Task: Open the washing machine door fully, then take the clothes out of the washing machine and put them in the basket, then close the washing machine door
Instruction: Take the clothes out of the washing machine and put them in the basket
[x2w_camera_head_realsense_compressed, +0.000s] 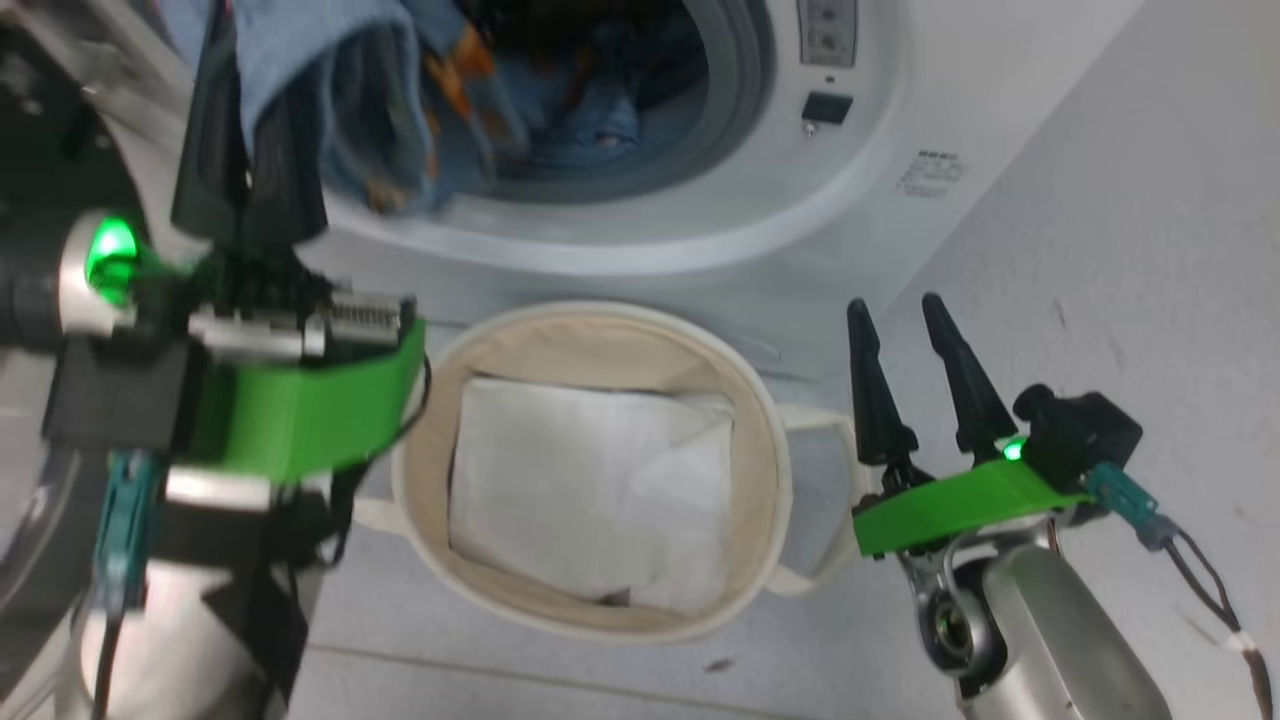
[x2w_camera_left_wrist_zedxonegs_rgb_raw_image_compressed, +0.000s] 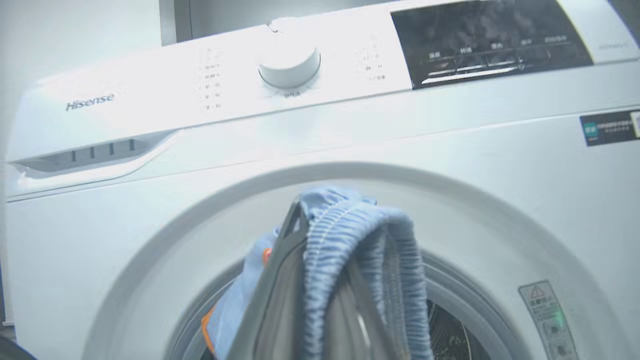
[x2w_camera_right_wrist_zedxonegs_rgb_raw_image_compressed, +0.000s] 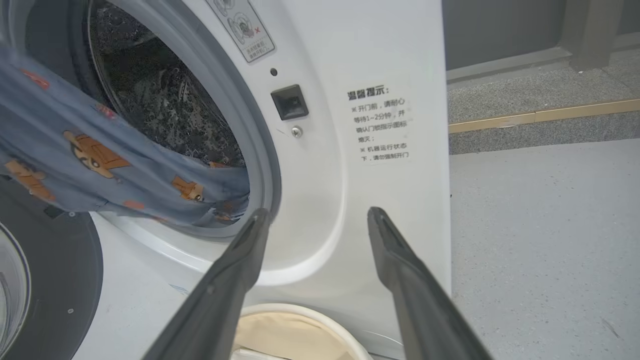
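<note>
Light blue cartoon-printed fabric buries the tips of my left gripper; the pinch probably sits inside those blurred folds. The glossy black round door is cut off.

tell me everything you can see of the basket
The basket is a round, soft bucket of cream canvas with a beige lining and a loop handle on each side. It stands upright and open on the grey floor, close in front of the washing machine, just below its open mouth; whether the two touch is unclear. A flat white sheet lies inside and covers most of the bottom. None of the clothes are in it.
</note>
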